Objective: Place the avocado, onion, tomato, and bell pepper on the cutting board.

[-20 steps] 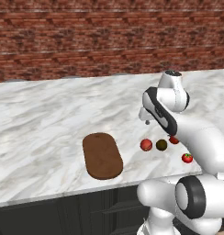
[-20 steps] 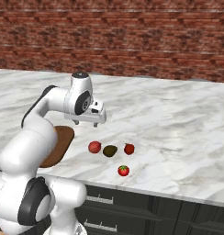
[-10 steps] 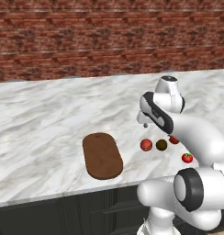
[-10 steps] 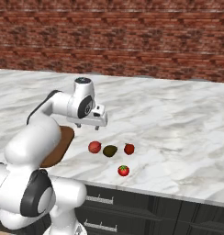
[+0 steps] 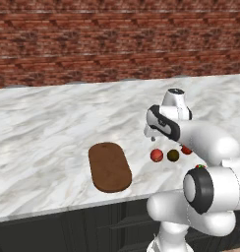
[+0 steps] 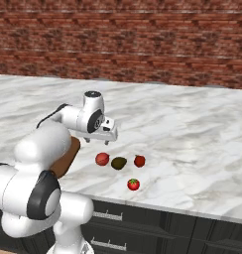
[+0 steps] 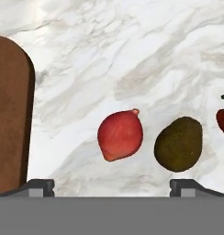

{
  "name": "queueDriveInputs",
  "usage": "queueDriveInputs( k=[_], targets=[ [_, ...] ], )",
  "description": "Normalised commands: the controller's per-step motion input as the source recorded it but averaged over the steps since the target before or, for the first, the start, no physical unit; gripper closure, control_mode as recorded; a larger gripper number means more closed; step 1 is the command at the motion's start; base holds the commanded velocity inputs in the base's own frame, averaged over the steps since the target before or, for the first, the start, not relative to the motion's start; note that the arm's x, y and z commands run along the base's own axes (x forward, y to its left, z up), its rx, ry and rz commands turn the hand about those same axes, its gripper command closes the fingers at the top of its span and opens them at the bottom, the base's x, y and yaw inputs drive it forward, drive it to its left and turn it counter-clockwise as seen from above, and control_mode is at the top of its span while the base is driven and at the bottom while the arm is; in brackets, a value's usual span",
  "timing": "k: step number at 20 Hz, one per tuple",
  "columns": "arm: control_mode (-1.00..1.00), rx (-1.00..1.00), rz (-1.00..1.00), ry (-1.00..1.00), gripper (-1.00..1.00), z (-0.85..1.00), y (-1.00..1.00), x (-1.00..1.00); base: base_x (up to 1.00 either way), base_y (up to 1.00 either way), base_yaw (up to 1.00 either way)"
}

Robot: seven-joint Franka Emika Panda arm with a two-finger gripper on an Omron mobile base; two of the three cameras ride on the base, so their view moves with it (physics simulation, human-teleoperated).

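The first pick is being approached: the pincer [image 6: 109,137] is held wide and empty above the onion [image 7: 120,135]. All 4 items lie on the tabletop [image 5: 48,123] beside the bare cutting board [image 5: 109,167]. A descent onto the onion is judged next.

Onion [image 7: 120,135] between cutting board [image 7: 10,114] and avocado [image 7: 178,143].

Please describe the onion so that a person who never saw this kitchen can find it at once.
Start at the dark brown cutting board on the marble counter. Beside it lies a short row of three small items; the onion is the one nearest the board, next to the olive-brown avocado. It is a dull pinkish-red ball with a small pointed tip and no green top.
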Motion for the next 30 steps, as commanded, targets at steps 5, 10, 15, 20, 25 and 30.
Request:
queueDriveInputs(
  k=[5, 10, 15, 20, 25, 30],
  targets=[
    [-1.00, 0.00, 0.00, 0.02, -1.00, -0.31, 0.00, 0.23, 0.00, 0.00, 0.00],
    [-1.00, 0.00, 0.00, 0.01, -1.00, -0.27, -0.03, 0.16, 0.00, 0.00, 0.00],
    [-1.00, 0.00, 0.00, 0.00, -1.00, -0.24, -0.03, 0.01, 0.00, 0.00, 0.00],
    [-1.00, 0.00, 0.00, 0.01, -1.00, -0.29, -0.13, 0.00, 0.00, 0.00, 0.00],
    [-1.00, 0.00, 0.00, 0.01, -1.00, -0.29, -0.08, -0.01, 0.00, 0.00, 0.00],
    [-1.00, 0.00, 0.00, 0.01, -1.00, -0.25, 0.00, -0.01, 0.00, 0.00, 0.00]
  ],
)
